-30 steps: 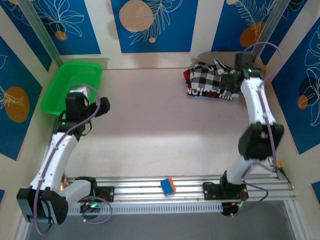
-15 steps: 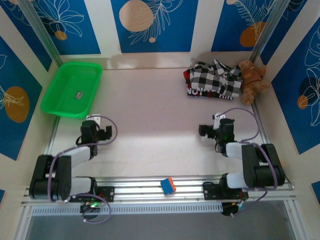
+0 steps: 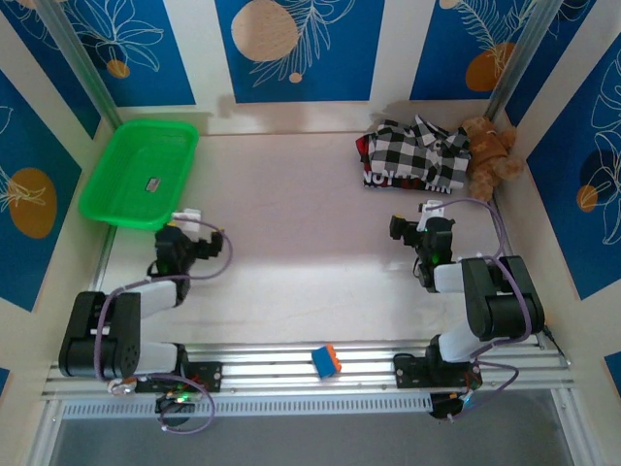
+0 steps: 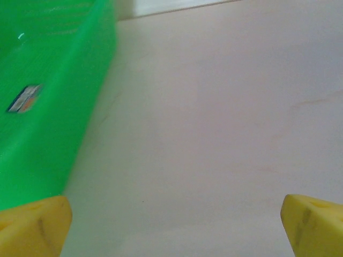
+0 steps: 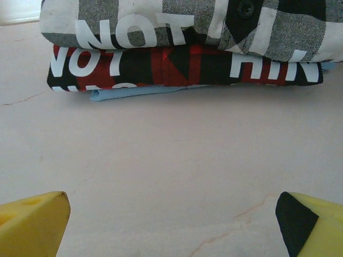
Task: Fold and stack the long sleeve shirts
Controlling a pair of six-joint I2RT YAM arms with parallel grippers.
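Note:
The two long sleeve shirts lie folded in one stack at the back right of the table. The black-and-white checked shirt (image 3: 419, 152) (image 5: 187, 19) is on top. The red-and-black plaid shirt (image 3: 388, 179) (image 5: 182, 67), with its black band of white letters, is underneath. My right gripper (image 3: 415, 225) (image 5: 171, 230) is open a short way in front of the stack, with bare table between its yellow fingertips (image 5: 32, 225). My left gripper (image 3: 199, 235) (image 4: 174, 230) is open over bare table, just right of the green basket (image 3: 141, 170) (image 4: 48, 107).
A brown teddy bear (image 3: 490, 155) sits right of the stack against the corner post. A light blue edge (image 5: 134, 93) sticks out from under the plaid shirt. A small label (image 3: 153, 183) lies in the basket. A blue-and-orange object (image 3: 325, 360) rests on the front rail.
Both arms have pulled back from their reach and folded low near the front. The right arm left the shirt stack, uncovering the teddy bear. The left gripper came away from the basket.

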